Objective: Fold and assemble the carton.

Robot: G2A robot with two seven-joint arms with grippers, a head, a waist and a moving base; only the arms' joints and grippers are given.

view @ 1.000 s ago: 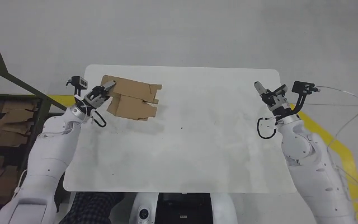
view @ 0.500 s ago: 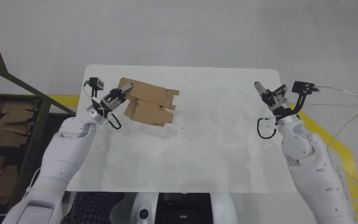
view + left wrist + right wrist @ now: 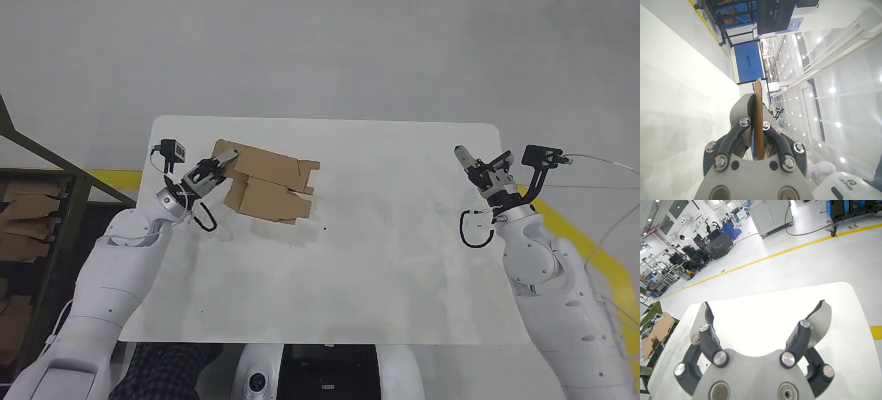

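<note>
Over the table's (image 3: 400, 260) far-left part, the left gripper (image 3: 222, 160) pinched the flattened carton (image 3: 268, 182) by its left edge, arm angled inward. Near the right edge, the right gripper (image 3: 482, 156) hung spread wide, holding nothing. Whether the carton touched the table was unclear.

Bright overhead light, glare on white table (image 3: 772, 306), faint shadows

white table (image 3: 350, 290) | yellow floor line (image 3: 113, 180) | dark rack (image 3: 72, 205) left of table
</note>
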